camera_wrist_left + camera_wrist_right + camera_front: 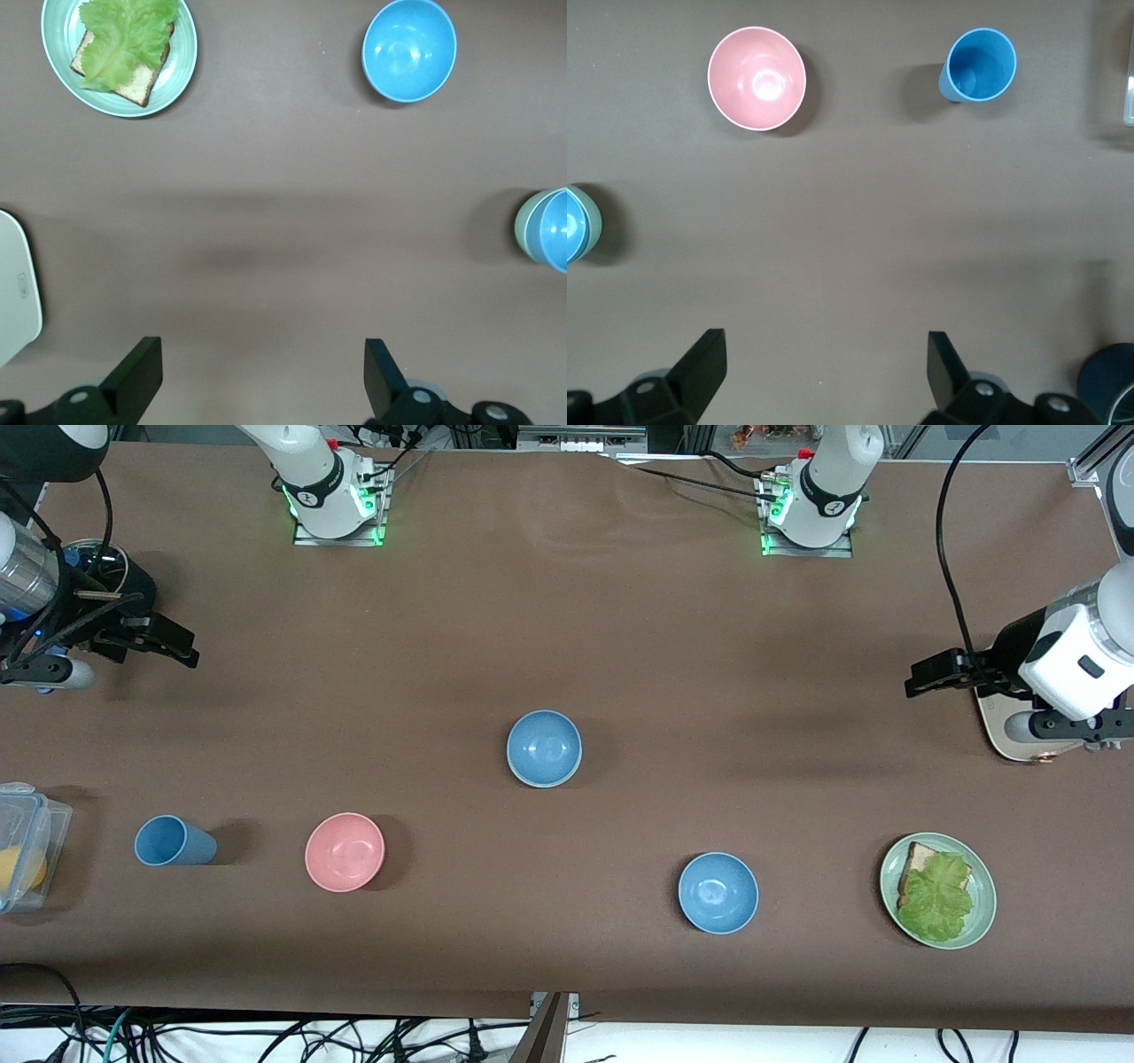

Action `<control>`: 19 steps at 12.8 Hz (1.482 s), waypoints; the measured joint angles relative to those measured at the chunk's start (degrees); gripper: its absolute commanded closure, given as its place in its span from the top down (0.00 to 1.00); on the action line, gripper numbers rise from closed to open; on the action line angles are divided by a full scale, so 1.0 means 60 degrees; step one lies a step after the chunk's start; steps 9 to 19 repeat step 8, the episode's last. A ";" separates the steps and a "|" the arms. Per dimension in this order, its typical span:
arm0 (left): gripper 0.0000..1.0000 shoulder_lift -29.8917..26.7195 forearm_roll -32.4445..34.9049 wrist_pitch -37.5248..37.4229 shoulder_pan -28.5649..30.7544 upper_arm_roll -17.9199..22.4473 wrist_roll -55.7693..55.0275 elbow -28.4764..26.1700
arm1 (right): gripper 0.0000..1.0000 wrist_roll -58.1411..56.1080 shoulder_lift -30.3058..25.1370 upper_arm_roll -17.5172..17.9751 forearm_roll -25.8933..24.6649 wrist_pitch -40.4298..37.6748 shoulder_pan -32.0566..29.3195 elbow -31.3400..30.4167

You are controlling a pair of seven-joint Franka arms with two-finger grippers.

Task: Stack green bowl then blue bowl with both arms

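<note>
Stack status: the blue bowl [543,746] sits nested inside the green bowl [542,784] at the middle of the tabletop [620,646]. Only a thin sage rim shows around the blue one. The left wrist view confirms this: green wall [523,228] outside, blue [554,232] inside. The stack looks level, and I judge the stacking done.

Left gripper [921,680]: hangs over the left arm's end of the tabletop, beside a white board [997,731]. Its fingers [142,359] are spread wide and hold nothing.

Right gripper [188,651]: hangs over the right arm's end. Its fingers [707,350] are likewise spread and empty.

Both arms wait well apart from the stack.

Other items, none touching the stack:
- pink bowl [345,852] and cup [173,841], nearer the camera toward the right arm's end
- sky-blue bowl [718,892], nearer the camera
- plate [983,908] with toast and lettuce, toward the left arm's end

Notes for the closing step:
- Keep both grippers high and out at the ends, so that no finger or cable sweeps the stack.
- Check seating from both wrist views. The green rim should show evenly all round; a wider crescent on one side would mean a tilt.
- If a correction is needed, I would steady the green bowl with one gripper and nudge the blue rim with the other, slowly, since light bowls likely slide on this cloth.
</note>
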 measured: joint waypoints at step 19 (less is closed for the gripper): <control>1.00 -0.0187 0.0760 -0.0002 0.0662 -0.0862 0.0440 -0.0273 | 1.00 -0.0006 0.0000 0.0225 0.0000 -0.0057 0.0059 -0.0002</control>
